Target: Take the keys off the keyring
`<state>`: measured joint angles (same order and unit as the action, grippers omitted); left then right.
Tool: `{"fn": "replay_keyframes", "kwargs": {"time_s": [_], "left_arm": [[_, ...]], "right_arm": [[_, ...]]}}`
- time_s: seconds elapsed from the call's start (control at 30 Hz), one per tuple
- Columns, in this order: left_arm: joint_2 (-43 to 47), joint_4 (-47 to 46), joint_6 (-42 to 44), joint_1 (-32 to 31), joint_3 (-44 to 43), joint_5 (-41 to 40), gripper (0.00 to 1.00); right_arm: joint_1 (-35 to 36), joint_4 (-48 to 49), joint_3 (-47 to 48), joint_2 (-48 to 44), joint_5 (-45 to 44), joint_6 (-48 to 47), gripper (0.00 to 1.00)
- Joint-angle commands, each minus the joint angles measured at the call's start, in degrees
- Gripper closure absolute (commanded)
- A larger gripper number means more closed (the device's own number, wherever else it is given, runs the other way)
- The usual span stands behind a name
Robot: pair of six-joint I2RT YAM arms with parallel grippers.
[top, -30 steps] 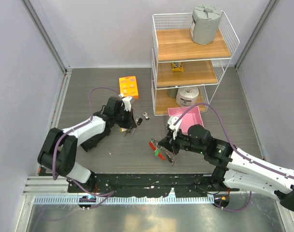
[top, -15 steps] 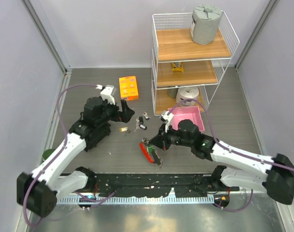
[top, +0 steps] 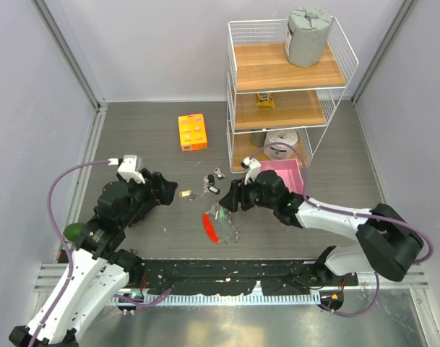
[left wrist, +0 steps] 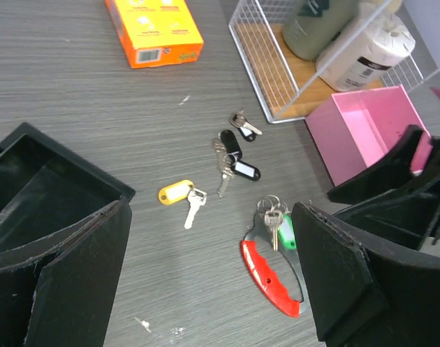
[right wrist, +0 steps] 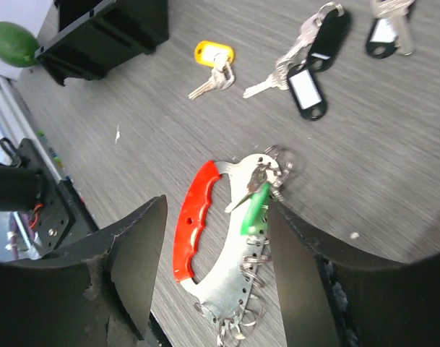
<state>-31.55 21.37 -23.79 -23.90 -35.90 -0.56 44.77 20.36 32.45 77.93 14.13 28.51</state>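
Observation:
The keyring, a curved metal plate with a red grip and several small rings, lies flat on the table. It still carries a silvery key and a green tag. My right gripper hangs open just above it, jaws either side of the keyring; in the top view the right gripper sits at the keyring's far end. Loose keys lie beyond: one with a yellow tag and some with black tags. My left gripper is open and empty, drawn back to the left.
An orange box lies at the back. A wire rack with wooden shelves stands at the back right, with a pink bin in front of it. A green round object rests near the left arm.
The left gripper opened and drew back left, away from the loose keys. The right gripper carried the keyring left, then opened; the keyring now lies on the table.

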Motion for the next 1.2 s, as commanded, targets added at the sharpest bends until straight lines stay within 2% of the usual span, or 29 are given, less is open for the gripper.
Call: {"fn": "replay_keyframes", "kwargs": {"time_s": [0.0, 0.1, 0.13, 0.17, 0.2, 0.27, 0.3, 0.37, 0.47, 0.57, 0.63, 0.87, 1.17], "left_arm": [[3.1, 4.6, -2.6, 0.3, -0.5, -8.7, 0.0], [4.1, 13.5, -10.5, 0.3, -4.5, -18.0, 0.0], [4.4, 16.5, -11.0, 0.3, -6.9, -20.4, 0.0], [4.8, 19.0, -10.8, 0.3, -8.9, -21.9, 0.0], [5.3, 20.7, -10.1, 0.3, -11.1, -23.2, 0.0], [6.9, 22.7, -7.6, 0.3, -14.5, -25.8, 0.0], [8.3, 22.3, -5.3, 0.3, -14.9, -26.4, 0.01], [11.9, 19.0, 0.1, 0.2, -13.4, -26.9, 0.0], [19.9, 13.4, 3.6, 0.2, -7.9, -28.1, 0.0], [26.0, 9.6, 3.1, 0.2, -2.3, -27.4, 0.0], [28.0, 8.4, 3.4, 0.2, 0.2, -26.7, 0.0], [29.3, 9.7, 4.2, 0.2, -0.4, -26.6, 0.0], [29.0, 9.6, 5.2, 0.2, -0.6, -26.6, 0.0]], "right_arm": [[0.1, -7.5, 5.3, -8.0, -9.9, -4.8, 0.35], [0.1, -19.1, 9.0, -15.8, -19.9, -4.2, 0.32], [0.1, -23.2, 12.3, -17.5, -25.2, -3.0, 0.28], [0.1, -29.0, 13.9, -21.2, -26.4, -2.9, 0.24], [0.1, -30.8, 16.8, -23.0, -27.6, -6.7, 0.17], [0.1, -36.5, 19.4, -29.1, -30.5, -10.0, 0.11], [0.1, -37.1, 19.5, -33.7, -30.8, -12.9, 0.05], [0.1, -37.7, 17.9, -40.5, -34.3, -14.9, 0.05], [0.1, -43.0, 17.4, -49.6, -48.0, -13.6, 0.05], [0.1, -48.5, 17.8, -54.3, -57.8, -13.0, 0.05], [0.1, -51.7, 18.2, -56.7, -60.8, -12.4, 0.05], [0.1, -61.7, 18.8, -62.1, -63.8, -8.0, 0.05], [0.1, -63.7, 19.1, -64.9, -64.8, -8.0, 0.05]]}}
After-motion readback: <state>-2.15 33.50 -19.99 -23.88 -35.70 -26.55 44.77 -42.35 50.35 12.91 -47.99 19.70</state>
